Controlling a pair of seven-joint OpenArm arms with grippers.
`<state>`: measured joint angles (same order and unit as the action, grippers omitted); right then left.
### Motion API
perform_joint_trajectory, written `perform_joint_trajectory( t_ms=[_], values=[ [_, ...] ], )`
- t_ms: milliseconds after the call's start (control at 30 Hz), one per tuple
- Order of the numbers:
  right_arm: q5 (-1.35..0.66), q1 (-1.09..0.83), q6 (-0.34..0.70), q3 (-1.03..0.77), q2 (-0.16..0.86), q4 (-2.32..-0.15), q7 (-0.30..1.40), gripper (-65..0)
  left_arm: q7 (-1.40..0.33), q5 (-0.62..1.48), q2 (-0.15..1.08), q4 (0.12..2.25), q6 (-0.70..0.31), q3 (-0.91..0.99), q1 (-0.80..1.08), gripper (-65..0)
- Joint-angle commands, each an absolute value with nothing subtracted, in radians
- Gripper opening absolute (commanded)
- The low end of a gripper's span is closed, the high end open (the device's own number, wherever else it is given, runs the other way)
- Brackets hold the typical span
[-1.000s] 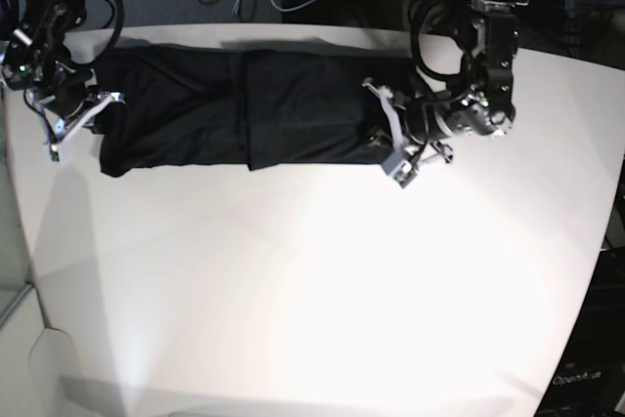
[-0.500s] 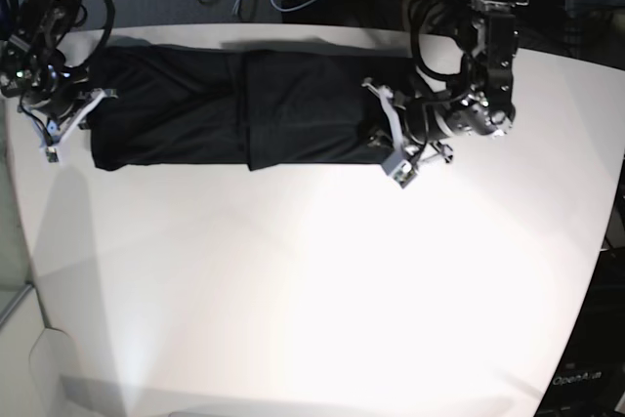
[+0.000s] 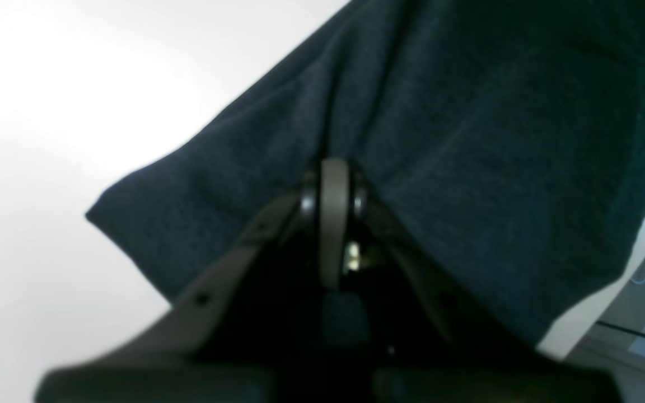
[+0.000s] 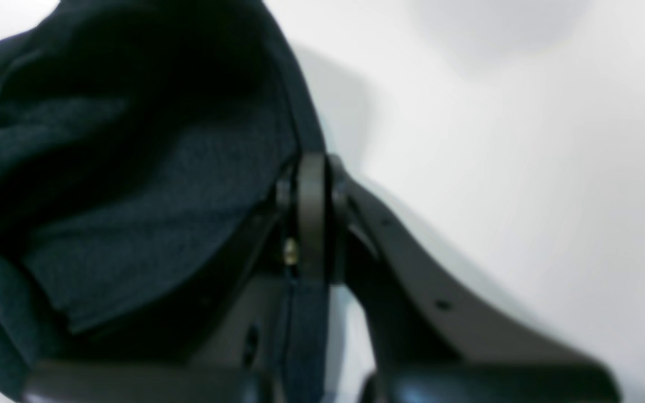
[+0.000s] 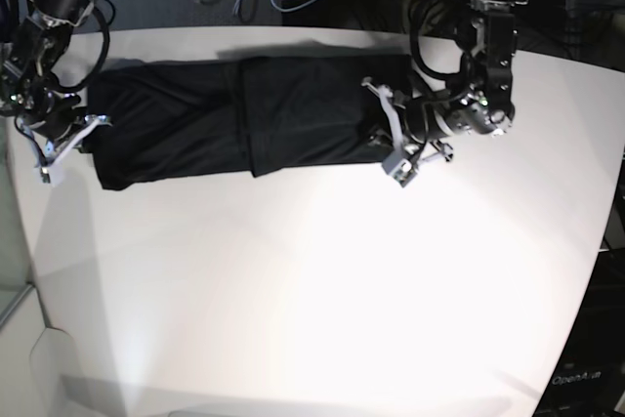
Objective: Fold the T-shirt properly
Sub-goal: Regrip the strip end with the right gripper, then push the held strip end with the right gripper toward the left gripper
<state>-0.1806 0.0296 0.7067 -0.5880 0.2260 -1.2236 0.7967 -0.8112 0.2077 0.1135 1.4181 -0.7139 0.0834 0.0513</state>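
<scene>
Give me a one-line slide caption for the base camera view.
Two arms stretch a black shirt lengthwise on a white table, the left gripper and right gripper each shut on an end.

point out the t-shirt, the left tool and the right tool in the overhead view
T-shirt (image 5: pixel 303 109): base view, on the flat black fabric near its middle.
left tool (image 5: pixel 383 129): base view, midway between its fingertips, at the shirt's end.
right tool (image 5: pixel 76 126): base view, midway between its fingertips, at the shirt's other end.
</scene>
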Motion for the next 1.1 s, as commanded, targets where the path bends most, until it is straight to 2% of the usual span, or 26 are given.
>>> perform_joint_trajectory(
  t_ms=[0,133,333,533,800,1067],
  values=[
    [-0.038,-0.005,0.698,-0.581,0.205,-1.181,0.952,-65.0,-0.918,0.114,0.124,1.405,-0.698,0.084,0.065,-65.0],
    [-0.038,-0.010,0.698,-0.582,0.203,-1.227,0.935,-65.0,-0.918,0.114,0.124,1.405,-0.698,0.084,0.064,-65.0],
    [-0.035,-0.079,0.698,-0.568,0.133,-1.526,0.954,-65.0,-0.918,0.114,0.120,1.409,-0.698,0.084,0.056,-65.0],
    [-0.035,-0.111,0.698,-0.453,0.127,-1.725,0.995,-65.0,-0.918,0.105,0.090,1.405,-0.698,0.084,0.033,-65.0],
    [-0.036,-0.093,0.698,-0.332,0.105,-1.857,1.049,-65.0,-0.918,0.113,0.090,1.405,-0.698,0.084,0.030,-65.0],
    [-0.036,-0.025,0.698,-0.239,0.016,-1.905,1.153,-65.0,-0.923,0.114,0.090,1.408,-0.698,0.085,0.015,-65.0]
  ],
)
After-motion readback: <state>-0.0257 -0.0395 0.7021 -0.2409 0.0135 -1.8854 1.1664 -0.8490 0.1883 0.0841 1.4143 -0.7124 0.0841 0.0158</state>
